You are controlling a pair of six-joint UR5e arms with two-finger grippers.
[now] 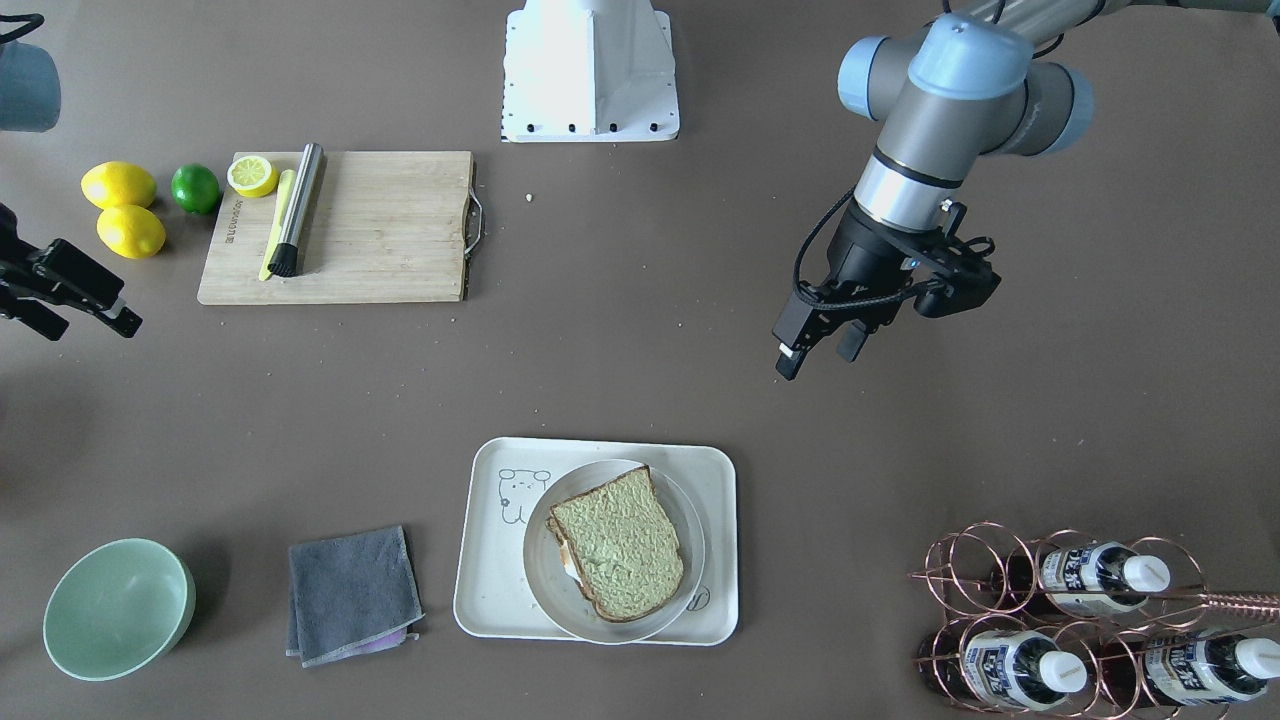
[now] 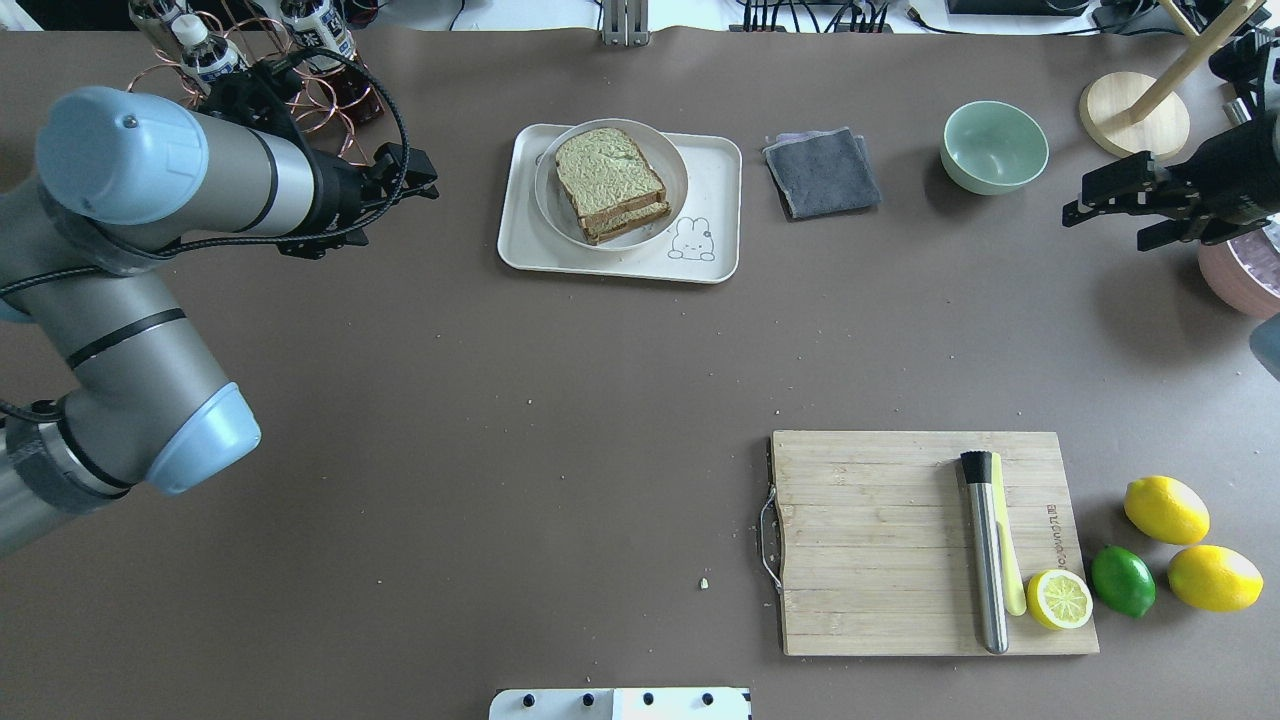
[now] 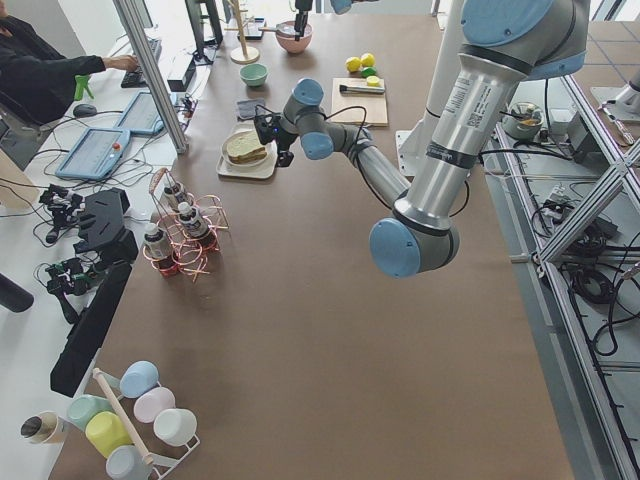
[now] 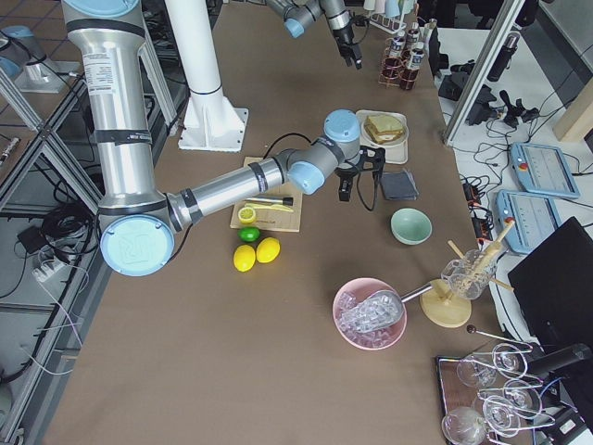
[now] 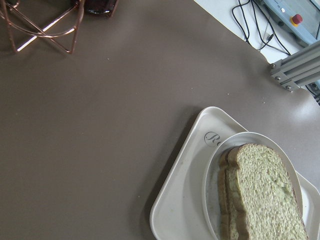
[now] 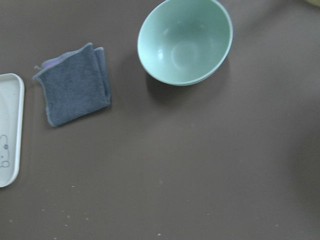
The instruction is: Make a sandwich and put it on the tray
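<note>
Front view: the left claw (image 1: 818,360) hangs open and empty. The sandwich (image 1: 618,543) sits on a plate (image 1: 543,590) in the tray (image 1: 480,590), below it and to its left in the picture. The right claw (image 1: 88,325), also open, is well apart from them.
Overhead: the tray lies between the claws, nearer the left.
Left wrist: the sandwich is at lower right.

The sandwich (image 2: 608,180) sits on a plate (image 2: 677,168), which sits on the tray (image 2: 720,180). To my right of the tray lies a cloth (image 2: 822,172), then a bowl (image 2: 995,147).

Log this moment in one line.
sandwich: on plate in tray | left gripper: open, empty | right gripper: open, empty
</note>
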